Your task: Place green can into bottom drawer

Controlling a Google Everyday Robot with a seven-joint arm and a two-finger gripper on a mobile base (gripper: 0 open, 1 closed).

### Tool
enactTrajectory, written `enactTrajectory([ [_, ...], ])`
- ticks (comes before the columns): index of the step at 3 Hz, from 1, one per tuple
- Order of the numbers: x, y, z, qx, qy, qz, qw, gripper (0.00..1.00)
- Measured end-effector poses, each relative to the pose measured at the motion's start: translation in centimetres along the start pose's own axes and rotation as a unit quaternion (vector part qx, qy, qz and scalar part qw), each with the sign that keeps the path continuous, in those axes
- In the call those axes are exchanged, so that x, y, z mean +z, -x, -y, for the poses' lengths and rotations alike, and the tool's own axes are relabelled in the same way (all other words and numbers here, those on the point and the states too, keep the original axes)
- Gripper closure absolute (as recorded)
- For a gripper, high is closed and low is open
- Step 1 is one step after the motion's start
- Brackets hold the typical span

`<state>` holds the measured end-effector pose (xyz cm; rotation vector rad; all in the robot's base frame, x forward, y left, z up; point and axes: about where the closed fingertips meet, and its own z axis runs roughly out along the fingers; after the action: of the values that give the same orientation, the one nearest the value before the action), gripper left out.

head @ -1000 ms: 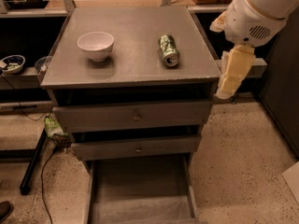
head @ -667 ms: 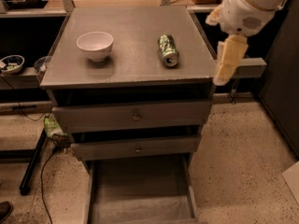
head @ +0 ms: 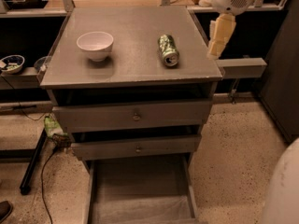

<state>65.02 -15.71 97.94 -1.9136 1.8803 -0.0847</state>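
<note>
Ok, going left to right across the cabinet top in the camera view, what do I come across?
white bowl → green can, lying on its side → end effector, hanging at the right edge of the cabinet top, apart from the can

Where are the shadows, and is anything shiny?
Camera view: the white bowl drops a soft shadow on the cabinet top, the silver end of the green can glints, the bottom drawer lies dim, and the pincer beside the top's right edge looks bright.

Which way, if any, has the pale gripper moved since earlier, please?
Yes: up the picture and slightly left. The pale gripper, earlier beside the grey cabinet top's front right corner, is now level with the green aluminium can.
</note>
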Motion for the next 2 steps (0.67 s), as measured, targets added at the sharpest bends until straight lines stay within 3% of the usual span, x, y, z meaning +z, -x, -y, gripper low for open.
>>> enactTrajectory([
  [2,2.9,2.9,2.3,-0.019,0.000,0.035,0.9992,0.00],
])
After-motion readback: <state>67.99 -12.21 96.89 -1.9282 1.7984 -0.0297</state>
